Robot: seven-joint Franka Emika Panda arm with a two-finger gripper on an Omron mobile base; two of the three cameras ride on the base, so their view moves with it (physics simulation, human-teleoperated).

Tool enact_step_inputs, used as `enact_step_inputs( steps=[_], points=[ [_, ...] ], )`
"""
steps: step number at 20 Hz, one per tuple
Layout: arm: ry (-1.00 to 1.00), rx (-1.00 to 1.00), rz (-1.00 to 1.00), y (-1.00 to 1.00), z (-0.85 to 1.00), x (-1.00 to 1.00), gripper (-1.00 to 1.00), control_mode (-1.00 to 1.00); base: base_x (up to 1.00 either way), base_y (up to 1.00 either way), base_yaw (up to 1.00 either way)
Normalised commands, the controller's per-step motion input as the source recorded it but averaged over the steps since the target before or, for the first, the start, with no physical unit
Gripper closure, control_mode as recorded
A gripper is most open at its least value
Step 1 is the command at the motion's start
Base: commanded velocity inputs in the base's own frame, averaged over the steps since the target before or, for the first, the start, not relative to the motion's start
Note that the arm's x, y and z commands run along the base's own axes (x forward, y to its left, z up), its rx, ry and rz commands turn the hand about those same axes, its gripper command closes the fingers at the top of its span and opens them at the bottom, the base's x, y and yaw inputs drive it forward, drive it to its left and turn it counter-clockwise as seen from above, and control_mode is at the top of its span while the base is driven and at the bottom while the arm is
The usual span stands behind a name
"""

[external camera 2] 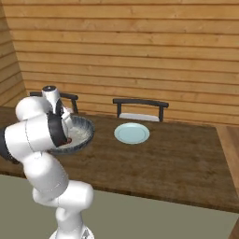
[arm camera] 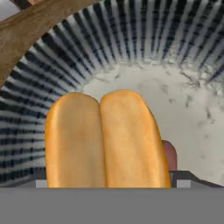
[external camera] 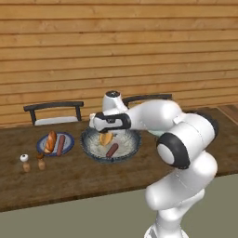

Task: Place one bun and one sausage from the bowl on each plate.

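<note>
On the near left part of the wooden surface [external camera: 69, 179] stand two small shakers [external camera: 33, 162], side by side. Just beyond them lies the blue-rimmed plate [external camera: 69, 138], carrying one bun [external camera: 50, 141] and one sausage [external camera: 61, 144] next to each other. To its right sits the large ribbed bowl [external camera: 88, 148], and the arm reaches down into it from the right. The gripper [external camera: 106, 134] hangs over the bowl's middle, directly above the second bun [arm camera: 105, 140], which fills the hand view. The fingers stand wide, one on each side of the bun; whether they press on it I cannot tell. The second sausage [external camera: 112, 150] lies in the bowl on the near side of that bun, close beside it. Farther right on the surface, well apart from the bowl, is the pale teal plate [external camera 2: 132, 133]. Two dark chairs [external camera 2: 140, 108] stand at the far edge, before a plank wall [external camera 2: 140, 51].
</note>
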Motion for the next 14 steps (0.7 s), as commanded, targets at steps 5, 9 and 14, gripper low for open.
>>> enact_step_inputs(
  steps=[5, 9, 14],
  points=[
    [-0.04, 0.00, -0.21, -1.00, 0.94, 0.00, 1.00, -1.00, 0.00, 0.00, 0.00],
    [0.00, 0.00, -0.26, -1.00, 0.47, 0.22, 1.00, -1.00, 0.00, 0.00, 0.00],
    [0.03, 0.00, -0.27, -1.00, 0.06, 0.39, 1.00, -1.00, 0.00, 0.00, 0.00]
  ],
)
